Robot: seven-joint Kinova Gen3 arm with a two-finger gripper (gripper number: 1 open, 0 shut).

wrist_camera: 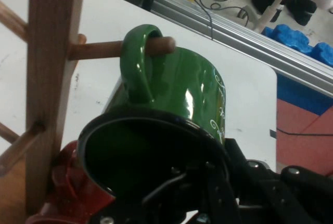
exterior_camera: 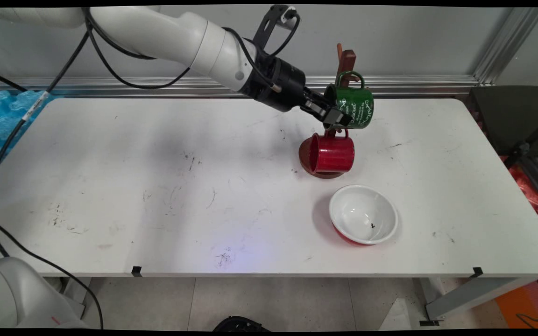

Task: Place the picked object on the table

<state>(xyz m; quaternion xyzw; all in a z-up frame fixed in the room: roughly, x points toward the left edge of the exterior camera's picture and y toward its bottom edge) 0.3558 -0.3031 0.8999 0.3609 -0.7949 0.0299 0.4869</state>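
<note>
The white bench (exterior_camera: 157, 186) is scuffed with dark marks; behind it stands a grey wall (exterior_camera: 414, 37). The end effector (exterior_camera: 332, 116) is closed on the rim of the green mug (exterior_camera: 355, 105).

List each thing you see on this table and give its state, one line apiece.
green mug: handle hooked on an upper peg of the rack, rim gripped by the tool
red mug: hanging lower on the rack, on its side
wooden mug rack: upright
white bowl: upright, nearly empty

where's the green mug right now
The green mug hangs by its handle on a peg of the wooden mug tree, right-centre of the main view, above the red mug, gripper at its rim.
</note>
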